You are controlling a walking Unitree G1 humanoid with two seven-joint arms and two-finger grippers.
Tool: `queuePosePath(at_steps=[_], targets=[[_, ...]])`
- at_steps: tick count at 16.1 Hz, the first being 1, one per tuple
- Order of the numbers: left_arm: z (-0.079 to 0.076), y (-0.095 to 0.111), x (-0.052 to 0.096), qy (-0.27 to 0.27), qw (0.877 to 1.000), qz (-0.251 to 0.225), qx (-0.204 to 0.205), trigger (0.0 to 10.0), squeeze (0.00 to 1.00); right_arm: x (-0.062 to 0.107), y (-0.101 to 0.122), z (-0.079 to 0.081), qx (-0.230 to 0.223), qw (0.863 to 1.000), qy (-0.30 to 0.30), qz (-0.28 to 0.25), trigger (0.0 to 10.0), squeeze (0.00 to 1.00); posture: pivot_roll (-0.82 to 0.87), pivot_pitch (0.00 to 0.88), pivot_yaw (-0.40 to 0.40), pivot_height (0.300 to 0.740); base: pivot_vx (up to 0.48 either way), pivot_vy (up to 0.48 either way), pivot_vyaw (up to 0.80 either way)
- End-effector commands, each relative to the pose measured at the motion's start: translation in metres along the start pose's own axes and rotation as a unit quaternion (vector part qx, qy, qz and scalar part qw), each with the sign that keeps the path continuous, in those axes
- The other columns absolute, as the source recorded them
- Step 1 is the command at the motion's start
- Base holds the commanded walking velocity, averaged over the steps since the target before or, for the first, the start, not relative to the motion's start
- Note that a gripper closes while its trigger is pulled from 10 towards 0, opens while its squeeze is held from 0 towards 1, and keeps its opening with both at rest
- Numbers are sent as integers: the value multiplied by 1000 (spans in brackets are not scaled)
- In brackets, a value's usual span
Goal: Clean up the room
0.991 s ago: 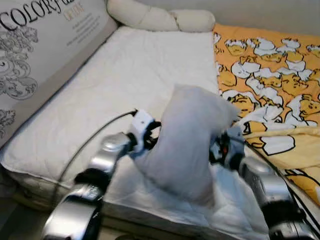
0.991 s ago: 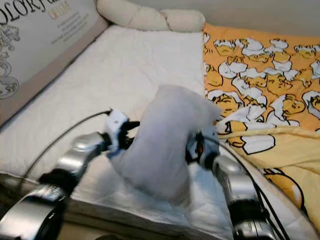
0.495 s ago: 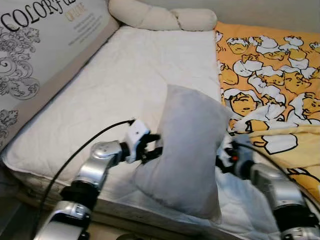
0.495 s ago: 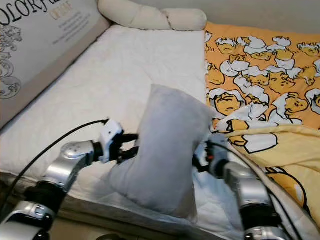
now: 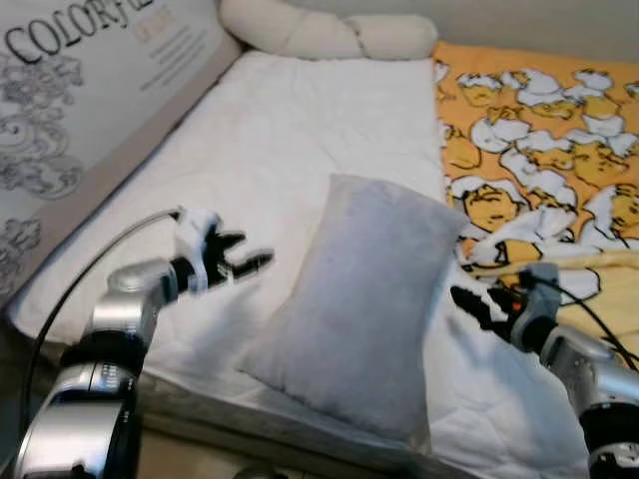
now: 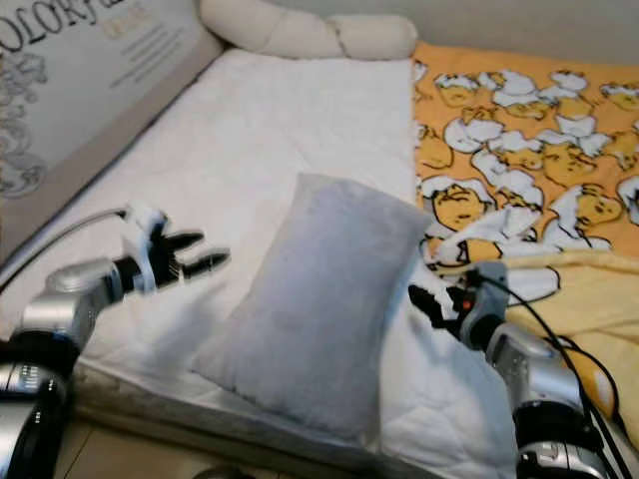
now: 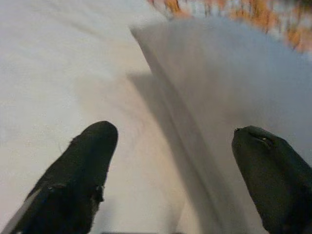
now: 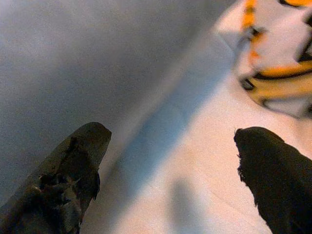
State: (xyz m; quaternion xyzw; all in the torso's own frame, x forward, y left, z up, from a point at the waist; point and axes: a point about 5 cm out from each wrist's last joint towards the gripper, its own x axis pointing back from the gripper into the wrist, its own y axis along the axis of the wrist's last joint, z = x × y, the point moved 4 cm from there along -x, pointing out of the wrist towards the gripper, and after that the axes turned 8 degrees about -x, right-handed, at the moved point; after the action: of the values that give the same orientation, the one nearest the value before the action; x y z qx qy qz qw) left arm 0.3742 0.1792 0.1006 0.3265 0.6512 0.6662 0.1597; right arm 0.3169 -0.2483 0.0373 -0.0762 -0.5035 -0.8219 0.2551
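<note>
Left eye view: left arm bent at the elbow, forearm reaching forward over the white mattress (image 5: 300,140). Left claw (image 5: 240,265) spread wide, empty, clear of the grey pillow (image 5: 364,299) on its left side. Right arm comes in low from the lower right; right claw (image 5: 469,301) parted, empty, tips just beside the pillow's right edge. Pillow lies flat on the mattress near the front edge, long axis running from near-left to far-right, far end pointing toward the orange duck-print blanket (image 5: 544,120). Cream bolster (image 5: 319,35) lies across the head of the bed.

Right eye view: same layout. Grey headboard panel (image 6: 80,80) on the left carries ornate print; large letters read "COLOR", the rest cut off or too blurred to read.

Left wrist view: two black fingers (image 7: 78,175) far apart, nothing between them but mattress; the pillow's edge rises ahead, blurred.

Right wrist view: fingers (image 8: 63,180) far apart, empty; pillow on one side, white sheet between, a scrap of blanket beyond.
</note>
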Motion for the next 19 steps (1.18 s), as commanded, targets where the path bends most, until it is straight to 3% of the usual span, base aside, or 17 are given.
queuePosePath(at_steps=[1,4,5,7,8,10,12,15,16,17,18,19], targets=[[1,3,-4,8,999,-20,34,10000,1000,-4,6,10,-35,999,36,-21,10000,1000,35,0,49,740,0,0,0],[3,2,-17,51,992,-49,103,10000,1000,-9,6,20,-89,993,71,-44,10000,1000,29,0,50,740,0,0,0],[2,-1,-23,72,980,-66,171,10000,1000,-12,2,26,-113,989,90,-38,10000,1000,28,0,50,740,0,0,0],[-17,-13,-35,49,972,-63,219,10000,1000,-13,-11,36,-150,981,122,-13,10000,1000,8,0,58,740,0,0,0],[-34,-22,-43,14,974,-47,219,10000,1000,-13,-20,38,-152,980,128,1,10000,1000,8,0,58,740,0,0,0],[-54,-33,-48,-28,976,-22,215,10000,1000,-13,-27,38,-162,979,123,7,10000,1000,1,0,63,740,0,0,0],[-81,-58,-52,-74,979,34,186,10000,1000,-13,-39,43,-172,977,127,15,10000,1000,-20,0,81,740,0,0,0],[-88,-63,-54,-81,979,46,181,10000,1000,-16,-48,49,-181,974,132,27,10000,1000,-27,0,89,740,0,0,0],[-92,-66,-55,-88,980,55,169,10000,702,-18,-55,52,-188,973,130,38,10000,1000,-26,0,88,740,0,0,0],[-96,-68,-56,-96,981,64,155,10000,67,-22,-62,57,-196,971,129,50,10000,1000,-24,0,88,740,0,0,0],[-106,-68,-61,-112,978,67,160,10000,0,-31,-81,66,-160,977,111,87,10000,353,-21,0,88,740,0,0,0],[-107,-67,-62,-115,978,65,164,10000,0,-32,-83,67,-159,977,115,89,10000,353,-21,0,88,740,0,0,0]])
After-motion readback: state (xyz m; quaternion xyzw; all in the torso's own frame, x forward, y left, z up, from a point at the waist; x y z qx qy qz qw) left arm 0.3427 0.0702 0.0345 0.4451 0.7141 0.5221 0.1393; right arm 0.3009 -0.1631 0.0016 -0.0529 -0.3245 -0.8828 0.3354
